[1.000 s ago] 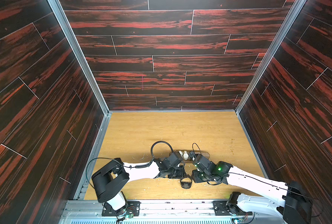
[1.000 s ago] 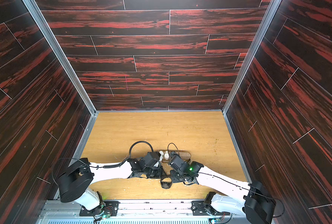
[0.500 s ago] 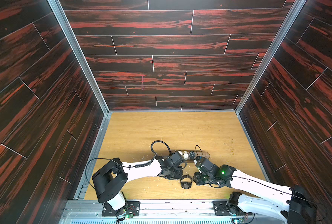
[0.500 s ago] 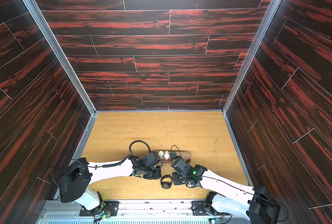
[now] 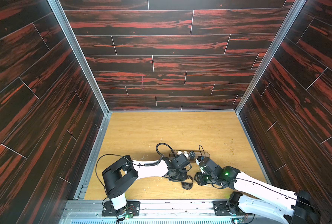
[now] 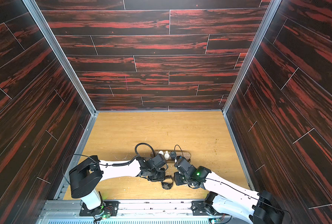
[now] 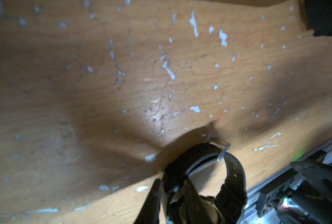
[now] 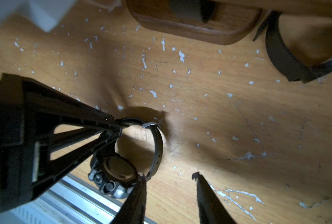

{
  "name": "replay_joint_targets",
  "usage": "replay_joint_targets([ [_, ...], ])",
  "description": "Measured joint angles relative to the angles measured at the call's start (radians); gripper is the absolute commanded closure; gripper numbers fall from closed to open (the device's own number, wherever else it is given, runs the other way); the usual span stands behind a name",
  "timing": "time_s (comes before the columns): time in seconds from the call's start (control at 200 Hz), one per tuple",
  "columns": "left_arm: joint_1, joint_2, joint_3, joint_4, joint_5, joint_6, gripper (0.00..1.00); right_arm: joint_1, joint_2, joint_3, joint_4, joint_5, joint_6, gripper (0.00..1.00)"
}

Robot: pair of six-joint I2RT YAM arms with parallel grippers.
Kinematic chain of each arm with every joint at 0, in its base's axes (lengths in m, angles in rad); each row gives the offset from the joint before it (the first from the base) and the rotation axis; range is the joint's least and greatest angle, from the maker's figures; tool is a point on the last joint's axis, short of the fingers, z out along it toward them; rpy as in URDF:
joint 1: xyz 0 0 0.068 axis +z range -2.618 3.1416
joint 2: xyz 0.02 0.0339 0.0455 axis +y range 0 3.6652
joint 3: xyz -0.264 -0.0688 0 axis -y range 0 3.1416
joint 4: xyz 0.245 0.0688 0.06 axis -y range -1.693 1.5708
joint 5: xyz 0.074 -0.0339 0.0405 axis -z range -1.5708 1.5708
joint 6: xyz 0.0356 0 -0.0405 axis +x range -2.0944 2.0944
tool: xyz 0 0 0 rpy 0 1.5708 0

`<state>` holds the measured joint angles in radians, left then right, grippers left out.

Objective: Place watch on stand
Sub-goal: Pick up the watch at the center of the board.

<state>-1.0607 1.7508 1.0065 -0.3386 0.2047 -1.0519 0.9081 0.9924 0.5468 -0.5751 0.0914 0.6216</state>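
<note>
Walls [image 5: 161, 58] of dark wood panels with red streaks close three sides around a pale wooden bench [image 5: 161, 131]. The left arm [image 5: 149, 168] and the right arm [image 5: 258, 186], both white with black joints, come in from the near edge and meet in the near half of the bench. Behind them is the stand [image 5: 207, 154], a long dark-brown bar with rounded ends. Three other watches [image 5: 185, 154] are wrapped around it side by side, two pale and one black.

The watch [image 5: 187, 184] of the task is not on the stand. It is black and sits low at the bench in front of the stand, between the two pincers, with its strap [image 7: 235, 174] curved into a loop. The left pincer [image 7: 173, 186] is closing on the strap, one finger inside the loop and one outside. The right pincer [image 8: 169, 176] has its fingers apart with nothing between them. One fingertip is just beside the case [image 8: 116, 170]; I cannot tell if it touches. Small white flecks [image 7: 194, 23] are scattered on the bench.
</note>
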Motion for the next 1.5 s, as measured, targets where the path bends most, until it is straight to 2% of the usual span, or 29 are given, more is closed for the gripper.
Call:
replay_joint_targets([
  [0.18, -0.006, 0.0, -0.001, 0.005, -0.014, -0.028, 0.76, -0.032, 0.006, -0.01, 0.032, -0.043, -0.029, 0.56],
  [0.346, -0.018, 0.016, 0.004, 0.03, -0.024, -0.049, 0.8, -0.051, 0.029, -0.016, 0.053, -0.082, -0.048, 0.56],
  [0.606, -0.04, 0.069, 0.034, 0.042, -0.04, -0.067, 1.0, -0.088, 0.029, -0.016, 0.075, -0.128, -0.066, 0.56],
  [0.877, -0.048, 0.066, 0.047, -0.003, -0.084, -0.071, 1.0, -0.108, 0.029, -0.025, 0.084, -0.159, -0.078, 0.56],
  [1.142, -0.049, 0.029, 0.115, -0.192, -0.169, -0.042, 1.0, -0.119, 0.029, -0.025, 0.085, -0.177, -0.082, 0.56],
  [1.498, -0.034, -0.02, 0.297, -0.483, -0.268, 0.103, 1.0, -0.123, 0.028, -0.002, 0.079, -0.183, -0.094, 0.57],
])
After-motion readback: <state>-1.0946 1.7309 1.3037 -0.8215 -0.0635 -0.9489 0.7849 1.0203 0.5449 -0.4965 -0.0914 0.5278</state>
